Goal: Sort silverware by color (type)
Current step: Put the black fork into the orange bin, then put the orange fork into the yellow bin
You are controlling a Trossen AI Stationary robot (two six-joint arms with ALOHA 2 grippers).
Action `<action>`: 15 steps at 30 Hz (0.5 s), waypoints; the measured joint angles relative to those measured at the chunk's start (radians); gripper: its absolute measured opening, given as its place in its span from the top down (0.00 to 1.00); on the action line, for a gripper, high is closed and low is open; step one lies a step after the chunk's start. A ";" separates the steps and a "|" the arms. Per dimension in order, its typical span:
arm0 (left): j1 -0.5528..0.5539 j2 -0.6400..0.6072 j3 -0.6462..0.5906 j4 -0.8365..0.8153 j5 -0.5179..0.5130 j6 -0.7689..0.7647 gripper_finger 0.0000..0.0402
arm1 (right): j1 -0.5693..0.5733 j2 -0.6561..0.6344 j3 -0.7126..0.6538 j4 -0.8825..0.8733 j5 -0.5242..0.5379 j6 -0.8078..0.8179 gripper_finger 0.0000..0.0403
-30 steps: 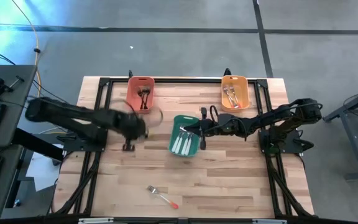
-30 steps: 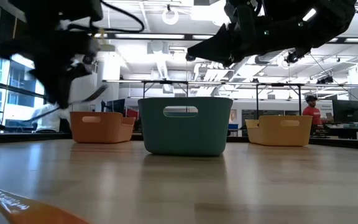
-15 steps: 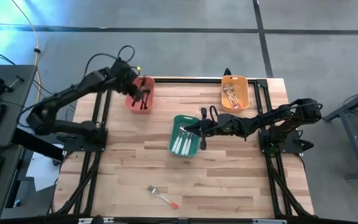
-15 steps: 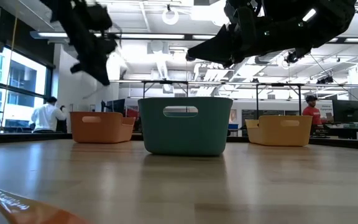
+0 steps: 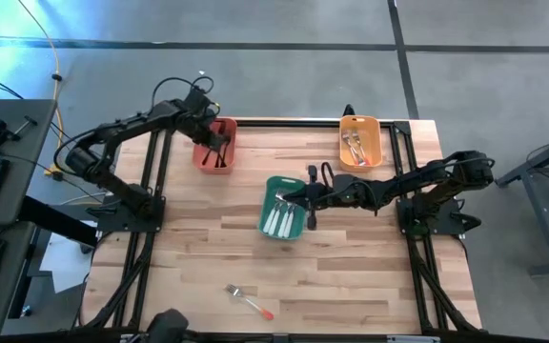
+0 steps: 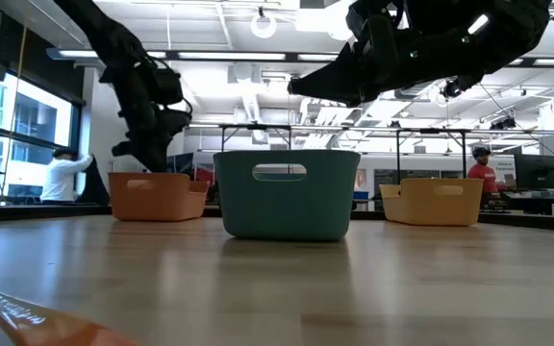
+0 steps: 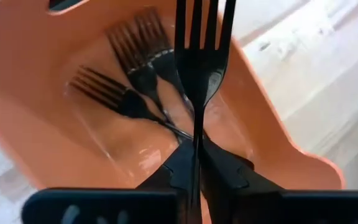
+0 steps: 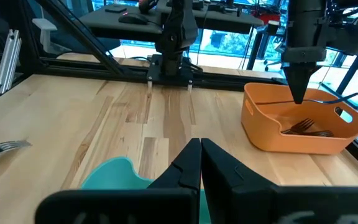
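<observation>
Nearly done: the left gripper (image 7: 194, 163), pinched on a dark fork (image 7: 199, 56), hangs over the salmon bin (image 5: 214, 143) at eleven o'clock, dark forks already inside; the right gripper (image 5: 310, 197) waits shut over the teal bin (image 5: 281, 207); one orange-handled fork (image 5: 249, 300) lies at six

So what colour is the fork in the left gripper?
Dark, near black, fork, pinched in the left gripper; the left wrist view shows it best.
</observation>
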 joint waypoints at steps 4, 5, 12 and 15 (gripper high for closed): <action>-0.014 -0.014 0.000 -0.006 0.001 0.044 0.89 | 0.000 0.000 0.000 -0.002 0.000 0.000 1.00; -0.016 -0.027 0.000 -0.007 0.003 0.052 0.87 | 0.000 0.000 0.000 -0.002 0.000 0.001 1.00; -0.089 -0.173 0.000 -0.017 -0.004 0.104 0.82 | 0.000 0.000 0.000 0.000 0.006 0.016 1.00; -0.188 -0.266 0.000 -0.052 -0.005 0.153 0.85 | 0.001 0.000 0.000 0.001 0.026 0.024 1.00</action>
